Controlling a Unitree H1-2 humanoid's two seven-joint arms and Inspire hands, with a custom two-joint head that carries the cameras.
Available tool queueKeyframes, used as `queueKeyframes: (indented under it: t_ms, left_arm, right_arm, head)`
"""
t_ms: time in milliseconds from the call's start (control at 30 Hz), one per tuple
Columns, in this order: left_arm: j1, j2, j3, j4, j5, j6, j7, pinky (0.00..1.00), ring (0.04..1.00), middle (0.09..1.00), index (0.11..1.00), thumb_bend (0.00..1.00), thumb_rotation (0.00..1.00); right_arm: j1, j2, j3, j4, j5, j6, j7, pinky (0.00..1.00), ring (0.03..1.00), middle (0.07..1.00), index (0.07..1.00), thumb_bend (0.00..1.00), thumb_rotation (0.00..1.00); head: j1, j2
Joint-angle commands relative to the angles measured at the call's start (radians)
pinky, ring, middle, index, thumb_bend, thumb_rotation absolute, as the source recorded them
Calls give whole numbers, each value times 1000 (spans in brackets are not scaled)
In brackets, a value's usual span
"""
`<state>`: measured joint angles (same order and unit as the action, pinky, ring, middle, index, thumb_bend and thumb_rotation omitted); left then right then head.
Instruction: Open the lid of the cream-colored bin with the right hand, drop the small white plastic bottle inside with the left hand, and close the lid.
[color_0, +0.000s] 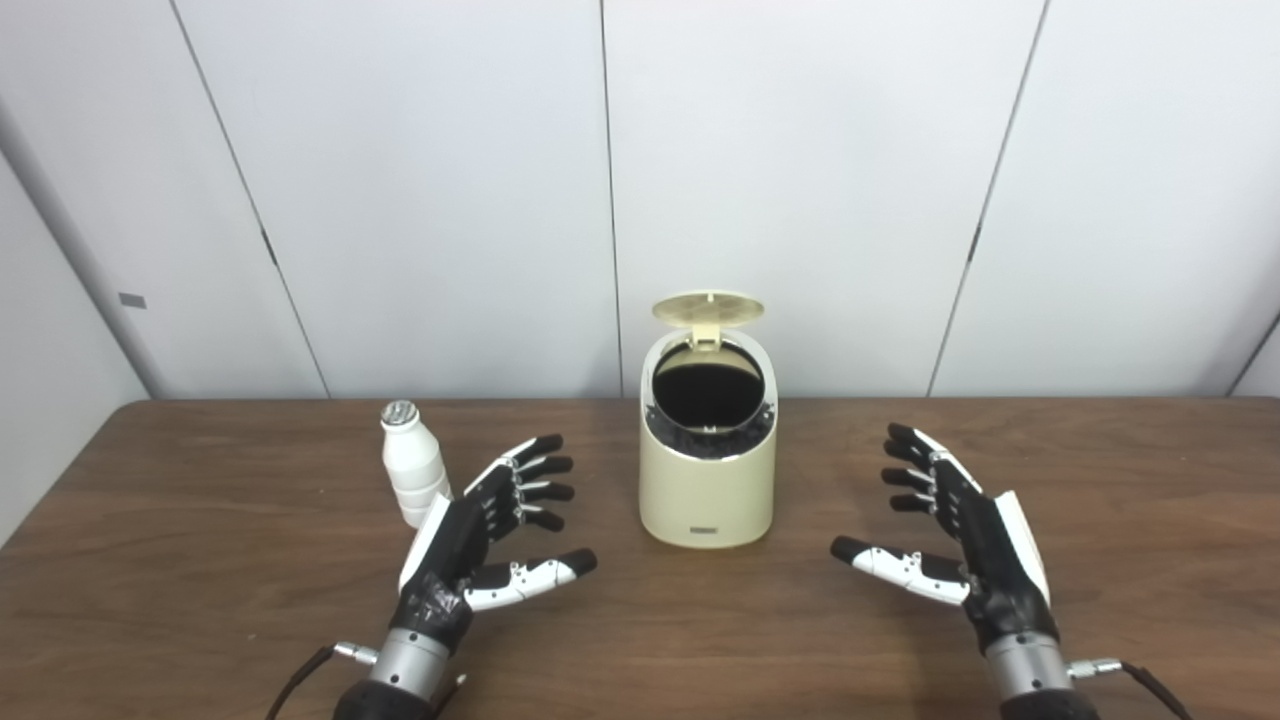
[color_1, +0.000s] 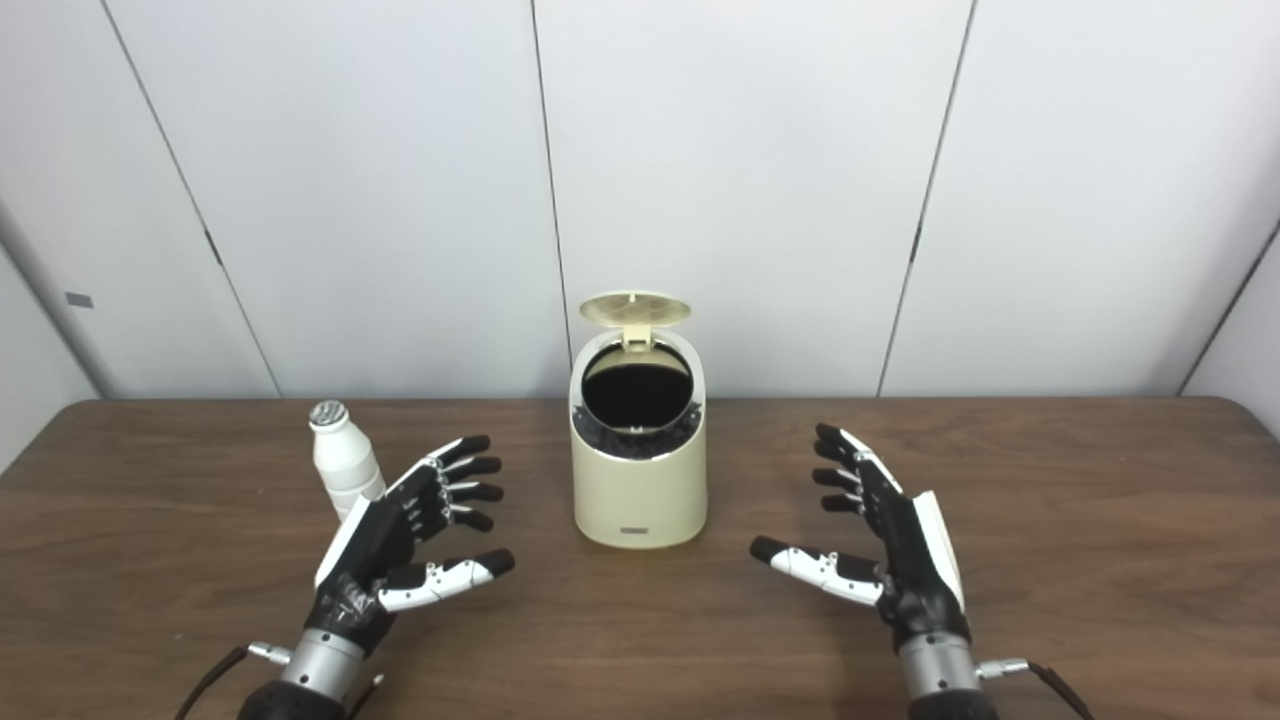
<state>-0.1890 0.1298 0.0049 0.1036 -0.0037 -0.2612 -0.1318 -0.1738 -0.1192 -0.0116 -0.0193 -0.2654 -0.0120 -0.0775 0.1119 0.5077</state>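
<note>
The cream-colored bin (color_0: 707, 500) stands at the middle of the table, its round lid (color_0: 708, 309) flipped up at the back and its dark inside showing. A small white plastic bottle (color_0: 412, 477) with a silver cap stands upright to the bin's left. My left hand (color_0: 490, 535) is open, palm toward the bin, just right of the bottle and in front of it, partly covering its base. To the right of the bin my right hand (color_0: 950, 530) is open with spread fingers, holding nothing.
The brown wooden table (color_0: 200, 600) runs the full width of the view. White wall panels (color_0: 800, 180) stand right behind its far edge. Cables trail from both wrists at the bottom.
</note>
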Motion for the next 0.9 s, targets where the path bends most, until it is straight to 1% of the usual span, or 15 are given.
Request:
queueKeyframes:
  t_ms: [0,33,100,133,167,200,233,300,400,467,567,733,867]
  left_arm:
    - [-3,-8,13,-62,24,-51,35,563,662,741,796,741,75]
    - [8,-11,19,-76,31,-54,48,554,651,727,781,719,64]
    - [29,-22,36,-99,60,-60,85,532,630,705,752,708,37]
    - [35,-27,42,-104,71,-61,98,528,621,692,736,710,28]
    - [47,-39,58,-117,94,-66,129,527,618,688,731,711,25]
    - [59,-51,77,-130,116,-71,162,514,613,681,720,701,24]
    - [67,-60,90,-139,132,-75,185,506,611,678,710,690,23]
    - [89,-82,127,-166,176,-83,248,507,608,672,698,685,16]
    - [106,-95,167,-184,217,-90,311,528,621,676,694,662,1]
    - [113,-97,188,-191,240,-81,343,540,633,681,700,644,0]
    - [120,-95,209,-195,271,-62,376,544,637,685,714,642,0]
    - [118,-83,232,-191,283,-39,405,573,670,725,735,651,0]
    - [109,-74,241,-188,319,-19,430,586,707,762,761,668,17]
  right_arm:
    - [-20,-11,-10,-12,18,-49,-7,686,775,844,843,795,272]
    - [-20,-15,-12,-11,25,-52,-5,693,781,852,848,785,259]
    - [-20,-23,-19,0,42,-68,-2,696,786,855,852,779,227]
    - [-21,-26,-21,5,47,-74,-1,700,792,857,855,775,208]
    - [-23,-28,-26,13,58,-83,-1,702,793,857,857,773,201]
    - [-25,-29,-30,19,64,-90,-2,705,798,858,858,766,159]
    - [-27,-31,-33,23,69,-95,-3,703,795,857,856,764,139]
    - [-26,-33,-36,13,72,-80,0,700,789,854,854,758,127]
    - [-26,-34,-40,-8,78,-49,6,704,784,848,853,752,106]
    - [-25,-34,-40,-21,80,-35,10,711,786,848,853,752,102]
    - [-24,-36,-37,-34,75,-30,12,705,781,846,851,740,61]
    - [-23,-37,-32,-55,67,-19,12,680,766,838,844,732,12]
    - [-22,-36,-31,-71,64,-4,13,675,764,835,843,735,0]
  head:
    - [54,-10]
    - [59,-11]
    - [99,-23]
    - [103,-25]
    - [125,-32]
    - [141,-36]
    - [144,-37]
    - [169,-44]
    - [182,-50]
    - [186,-53]
    - [190,-56]
    - [194,-56]
    - [199,-55]
